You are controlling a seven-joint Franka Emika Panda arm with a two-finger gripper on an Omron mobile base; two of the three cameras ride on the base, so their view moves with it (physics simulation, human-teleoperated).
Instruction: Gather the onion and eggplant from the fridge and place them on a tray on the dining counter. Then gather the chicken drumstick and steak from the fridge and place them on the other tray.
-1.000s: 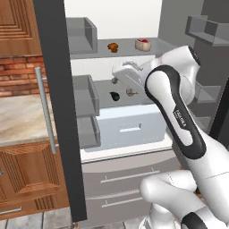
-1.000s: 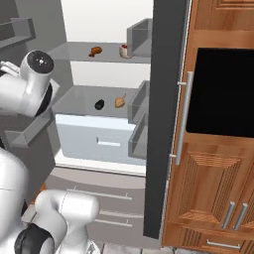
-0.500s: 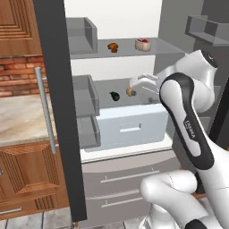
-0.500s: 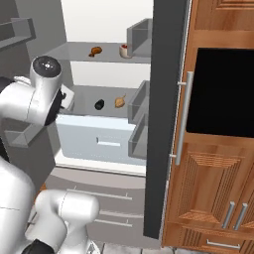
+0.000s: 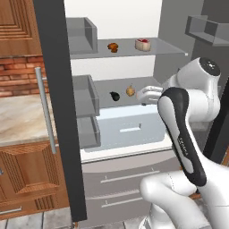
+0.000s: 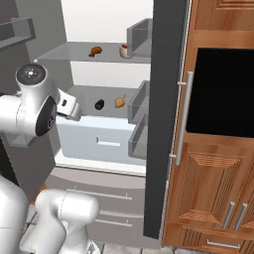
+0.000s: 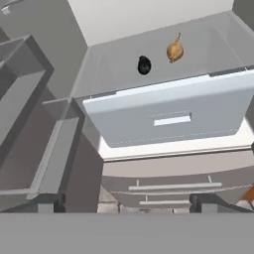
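Fridge [image 5: 58, 89] is open. Tool [image 7: 126, 201] is seen spread wide, empty, at frame bottom. Onion [image 7: 174, 50] and eggplant [image 7: 144, 64] are seen upper centre on the middle shelf [image 7: 109, 69]; drumstick [image 5: 113, 46] and steak [image 5: 143, 44] lie on the upper shelf [image 5: 170, 49].

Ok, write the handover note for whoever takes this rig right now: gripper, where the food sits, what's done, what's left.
Gripper: open, empty, in front of the open pale grey fridge at middle-shelf height.
Middle shelf: small dark purple-black eggplant and golden-brown onion, side by side, apart.
Top shelf: orange-brown chicken drumstick and pinkish-red steak.
Done: fridge door open; nothing picked.
Left: carry eggplant and onion to one tray, then drumstick and steak to the other.
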